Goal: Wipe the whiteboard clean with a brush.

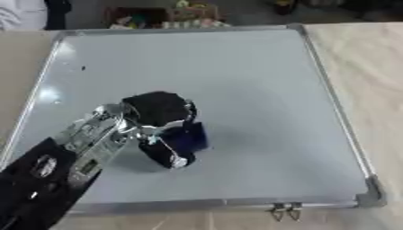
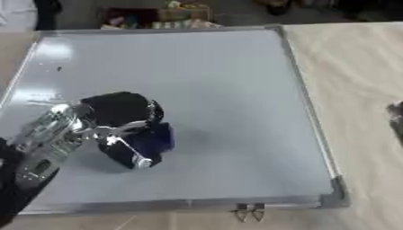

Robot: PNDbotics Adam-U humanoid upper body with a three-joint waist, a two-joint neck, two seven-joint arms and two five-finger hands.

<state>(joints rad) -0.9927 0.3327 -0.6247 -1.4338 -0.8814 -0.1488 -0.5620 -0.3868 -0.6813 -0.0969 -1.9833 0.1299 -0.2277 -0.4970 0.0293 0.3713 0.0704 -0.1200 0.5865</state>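
A: Right, what lies on the bench?

B: A large rectangular whiteboard with a silver metal frame point(image 1: 197, 81), flat on a pale wooden table point(image 1: 370, 67). It fills most of the view, its far edge toward twelve o'clock.

A: Marks on it?

B: One small dark speck point(image 1: 82, 68) near the board's ten o'clock corner. The rest of the surface reads as plain grey-white, with glare patches along the nine o'clock side.

A: And the working hand?

B: The black and silver left hand point(image 1: 161, 121) comes in from seven o'clock, arm running up from the lower left corner. Its fingers are curled down around a dark blue block-shaped brush point(image 1: 191, 137), clamped on it. The brush sits on the board at about seven o'clock from the board's centre, showing at the hand's four o'clock side.

A: Touching the board?

B: It looks pressed against the surface, with a soft shadow just beside it; I cannot tell the exact contact.

A: The other hand?

B: A dark shape point(image 2: 396, 117) at the three o'clock edge in the right eye view, over the table, well apart from the board. Probably the right hand; its fingers I cannot make out.

A: Anything else?

B: Two small metal clips point(image 1: 283, 210) at the board's six o'clock rim.
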